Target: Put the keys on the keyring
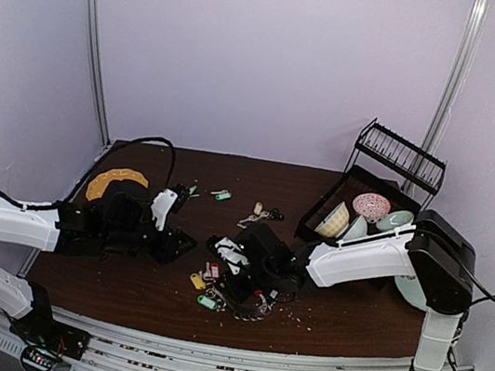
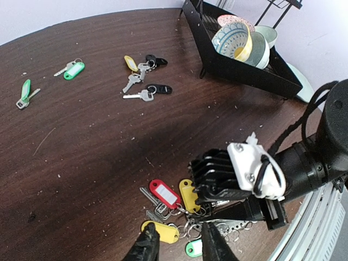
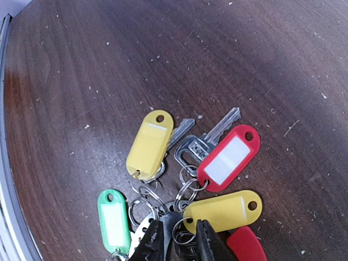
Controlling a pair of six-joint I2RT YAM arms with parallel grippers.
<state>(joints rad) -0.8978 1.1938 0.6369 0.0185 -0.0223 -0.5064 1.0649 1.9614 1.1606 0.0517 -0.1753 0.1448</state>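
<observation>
Small silver metal keys point(image 3: 187, 147) with yellow, red and green plastic tags are bunched on the dark brown wooden table point(image 1: 119, 283), at 6 o'clock of its middle, near the front edge. A glossy red piece at the bunch's 5 o'clock in the right wrist view is taken to be another red plastic key tag — mostly cut off by the frame edge, and no beaded chain can be made out.

The right gripper point(image 3: 176, 242) is seen low over the bunch's 6 o'clock side. Only a slim gap is left between its fingers, with a silver key head and small split rings in it — whether they are actually pinched cannot be told. The left gripper point(image 2: 178, 246) is held at 9 o'clock of the bunch, apart from it, fingers partly spread with nothing between them.

Further out:
- Loose green-tagged keys point(image 2: 73, 69) and a small bunch of black-headed keys point(image 2: 145, 81) are seen at 12 o'clock, well apart from the tagged bunch.
- A black wire dish rack point(image 2: 244, 73) with bowls in it is seen at 2 o'clock.
- A flat yellow disc point(image 1: 116, 182) is seen at 10 o'clock.
</observation>
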